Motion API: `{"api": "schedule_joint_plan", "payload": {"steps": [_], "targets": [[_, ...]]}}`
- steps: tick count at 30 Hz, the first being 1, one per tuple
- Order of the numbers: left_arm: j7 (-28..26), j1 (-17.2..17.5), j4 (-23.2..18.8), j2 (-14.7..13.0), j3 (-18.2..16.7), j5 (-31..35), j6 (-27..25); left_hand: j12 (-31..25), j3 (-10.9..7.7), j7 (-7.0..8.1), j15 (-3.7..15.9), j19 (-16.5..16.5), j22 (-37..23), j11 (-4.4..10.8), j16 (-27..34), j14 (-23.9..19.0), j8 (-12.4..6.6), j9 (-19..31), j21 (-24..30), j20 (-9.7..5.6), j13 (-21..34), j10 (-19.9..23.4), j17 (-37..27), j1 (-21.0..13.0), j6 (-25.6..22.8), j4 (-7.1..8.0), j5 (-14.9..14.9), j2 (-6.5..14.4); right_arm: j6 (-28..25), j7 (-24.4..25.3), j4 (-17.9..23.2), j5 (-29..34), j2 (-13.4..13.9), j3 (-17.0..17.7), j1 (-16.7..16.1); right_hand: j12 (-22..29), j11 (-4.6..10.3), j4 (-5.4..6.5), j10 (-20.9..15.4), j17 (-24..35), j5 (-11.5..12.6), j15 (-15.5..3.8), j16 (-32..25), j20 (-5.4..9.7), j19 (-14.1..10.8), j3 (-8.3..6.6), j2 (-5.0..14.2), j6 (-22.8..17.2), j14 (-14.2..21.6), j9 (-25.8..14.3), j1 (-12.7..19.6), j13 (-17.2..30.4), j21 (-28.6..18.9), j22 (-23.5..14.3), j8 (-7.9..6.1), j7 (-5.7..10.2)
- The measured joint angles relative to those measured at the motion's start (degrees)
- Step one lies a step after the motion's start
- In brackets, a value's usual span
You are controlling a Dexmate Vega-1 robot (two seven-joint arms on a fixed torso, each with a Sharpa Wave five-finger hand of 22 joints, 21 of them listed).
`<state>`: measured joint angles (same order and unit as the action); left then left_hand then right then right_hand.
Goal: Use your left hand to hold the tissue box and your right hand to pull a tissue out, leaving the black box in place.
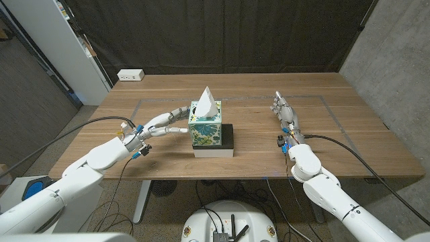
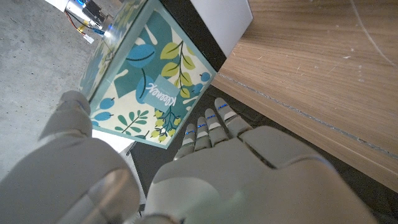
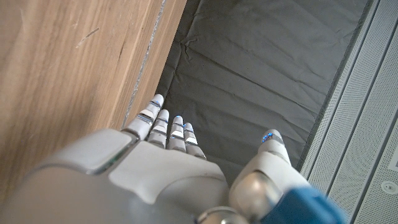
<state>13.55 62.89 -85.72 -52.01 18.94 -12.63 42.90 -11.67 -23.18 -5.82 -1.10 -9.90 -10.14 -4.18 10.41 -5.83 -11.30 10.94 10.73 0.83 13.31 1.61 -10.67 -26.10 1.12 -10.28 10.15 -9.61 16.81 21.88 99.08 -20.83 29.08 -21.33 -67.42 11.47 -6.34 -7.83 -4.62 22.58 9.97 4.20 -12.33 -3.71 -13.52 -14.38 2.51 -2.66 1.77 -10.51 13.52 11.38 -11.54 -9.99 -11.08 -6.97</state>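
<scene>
Both hands flank the floral tissue box (image 1: pixel 205 130): the left hand (image 1: pixel 164 123) spread, fingers reaching its side, the right hand (image 1: pixel 285 111) open and well apart across bare table (image 1: pixel 349 128); box upright on a black box (image 1: pixel 228 136), tissue (image 1: pixel 205 103) pointing up.
</scene>
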Motion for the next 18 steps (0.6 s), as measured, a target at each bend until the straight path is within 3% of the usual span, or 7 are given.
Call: {"api": "schedule_joint_plan", "payload": {"steps": [8, 12, 18], "targets": [[1.19, -1.96, 0.79, 0.23, 1.47, 0.12, -0.45, -0.26, 0.00, 0.02, 0.31, -0.22, 0.00, 0.00, 0.40, -0.31, -0.45, 0.00, 0.00, 0.22, -0.08, 0.00, 0.00, -0.82, -0.02, 0.00, 0.00, -0.23, 0.69, 0.57, 0.34, 0.46, -0.25, 0.25, -0.83, 0.00, -0.22, 0.00, -0.21, 0.01, 0.00, 0.00, 0.00, 0.00, 0.00, 0.00, 0.00, 0.00, 0.00, 0.00, 0.00, 0.00, 0.00, 0.00, 0.00, 0.00], [2.39, -3.95, 1.73, 1.12, 2.95, 0.13, -0.60, -0.63, 0.00, -0.12, 0.85, -0.64, 0.00, 0.74, 0.81, -1.04, -0.72, 0.00, 0.28, 0.63, -0.28, 0.74, 0.00, -1.51, -1.18, 0.00, 0.00, 0.00, 1.00, 1.24, 0.99, 0.85, -0.29, 0.55, -1.73, 0.00, -0.21, 0.00, -0.21, 0.01, 0.00, 0.00, 0.00, 0.00, 0.00, 0.00, 0.00, 0.00, 0.00, 0.00, 0.00, 0.00, 0.00, 0.00, 0.00, 0.00], [3.12, -5.54, 2.64, 2.17, 4.14, -0.44, -0.82, -2.31, -0.58, -0.06, 2.12, -5.27, 0.00, 1.83, 1.91, -6.15, -2.47, -0.01, 1.72, -1.05, -0.55, 5.44, 0.14, -5.58, -6.59, 0.09, 0.26, 1.05, 1.00, 1.96, 2.02, 1.02, -0.16, 1.14, -3.10, 0.00, -0.21, 0.00, -0.21, 0.01, 0.00, 0.23, 0.00, 0.01, -0.01, 0.00, 0.00, 0.21, -0.23, 0.00, 0.00, 0.00, 0.00, 0.00, 0.00, 0.21]]}}
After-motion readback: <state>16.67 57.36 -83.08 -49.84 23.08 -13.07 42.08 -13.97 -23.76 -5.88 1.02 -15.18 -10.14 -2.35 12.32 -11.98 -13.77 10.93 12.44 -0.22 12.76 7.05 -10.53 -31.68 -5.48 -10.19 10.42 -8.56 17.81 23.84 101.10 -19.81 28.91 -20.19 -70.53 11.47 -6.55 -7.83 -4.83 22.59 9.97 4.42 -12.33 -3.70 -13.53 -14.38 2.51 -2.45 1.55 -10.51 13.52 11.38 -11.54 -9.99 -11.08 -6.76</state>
